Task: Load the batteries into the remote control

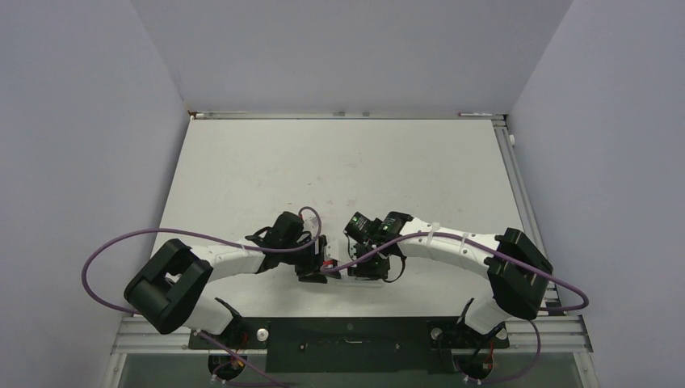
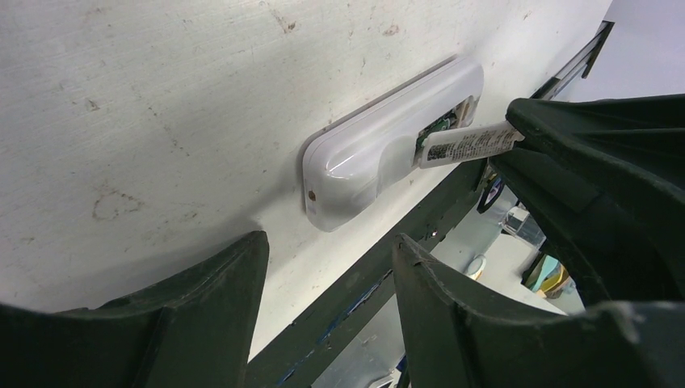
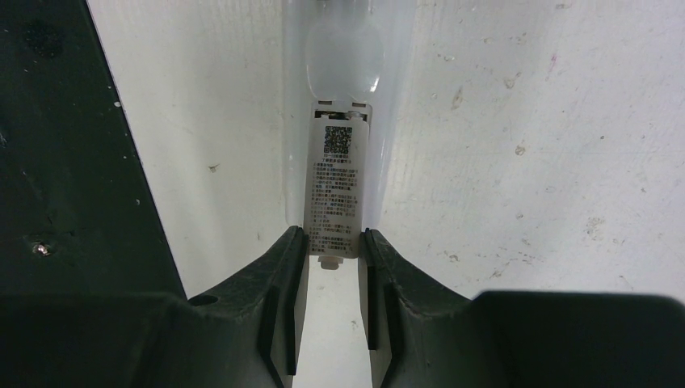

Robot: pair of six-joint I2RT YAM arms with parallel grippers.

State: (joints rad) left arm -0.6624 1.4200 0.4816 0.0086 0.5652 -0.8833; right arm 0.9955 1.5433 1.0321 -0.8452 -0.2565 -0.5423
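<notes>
Left gripper point(image 2: 329, 242) hovers empty, dark fingers spread, just off the left end of the slim white plastic remote control point(image 2: 363, 158). The remote lies back-up on the scuffed white table point(image 2: 161, 97), beside the black front rail point(image 3: 48, 162). Right gripper point(image 3: 331, 238) pinches the remote's white labelled battery cover point(image 3: 335, 186). Both arms bend inward.

Remote control point(image 3: 347, 48) gets chopped off by the top edge on right wrist; from overhead it's mostly buried, tbh.
</notes>
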